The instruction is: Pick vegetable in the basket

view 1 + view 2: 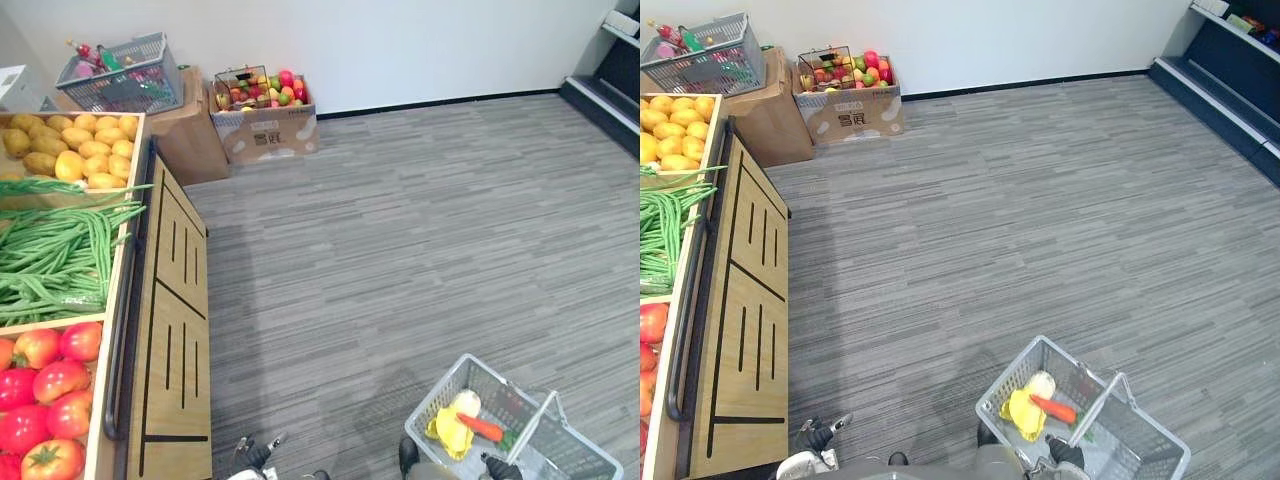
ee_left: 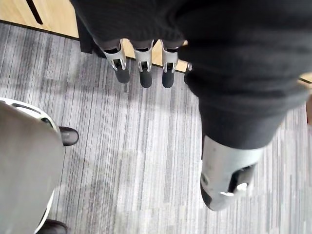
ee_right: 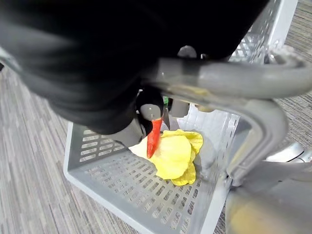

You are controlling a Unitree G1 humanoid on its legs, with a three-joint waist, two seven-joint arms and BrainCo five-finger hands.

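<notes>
Grey basket w/ carrot inside, handle gripped by R hand, L hand fingers straight, empty

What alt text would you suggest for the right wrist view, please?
The right hand curls round the grey handle of a grey plastic basket above a grey striped floor. Inside lie an orange carrot and a yellow vegetable.

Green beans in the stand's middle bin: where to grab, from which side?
Likely pinch a bunch of beans mid-length, from above, fingers across the pods: they lie flat and roughly parallel, and the bin walls block the sides. Use the open left hand; the right hand holds the basket.
</notes>
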